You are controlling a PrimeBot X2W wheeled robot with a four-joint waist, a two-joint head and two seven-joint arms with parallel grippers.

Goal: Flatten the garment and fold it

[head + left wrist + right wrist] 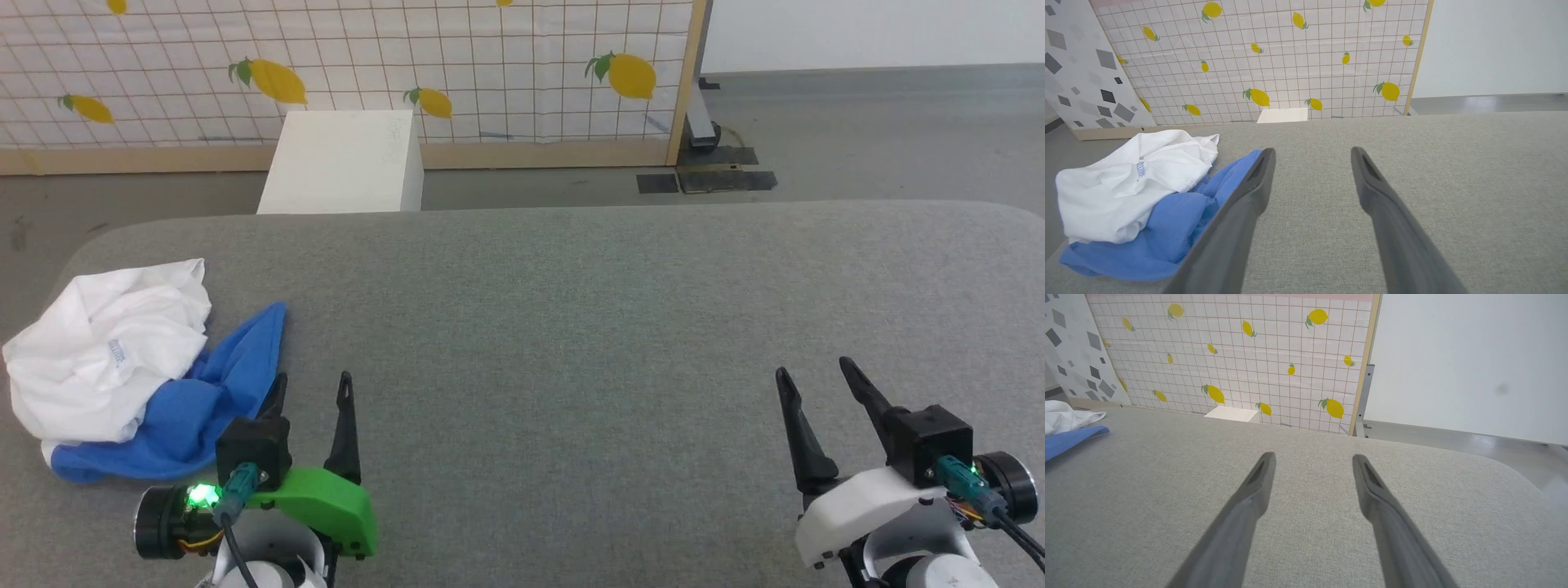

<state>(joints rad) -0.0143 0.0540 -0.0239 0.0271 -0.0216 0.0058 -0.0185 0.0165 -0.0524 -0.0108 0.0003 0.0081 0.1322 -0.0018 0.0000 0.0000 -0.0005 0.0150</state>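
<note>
The garment [106, 359] lies crumpled in a heap at the table's left side, white body on top, blue sleeve cloth [237, 359] spilling out to the right and under it. A small printed label [115, 351] shows on the white part. My left gripper [314, 384] stands open just right of the heap, its left finger close beside the blue cloth, holding nothing. The left wrist view has the garment [1126, 183] left of the open fingers. My right gripper [816, 371] is open over bare table at the near right, far from the garment [1065, 428].
The grey fabric-covered table [571, 327] stretches wide with rounded corners. Beyond its far edge stands a white box [343, 163] on the floor before a lemon-print grid panel [367, 73]. Dark floor plates [706, 180] lie at the back right.
</note>
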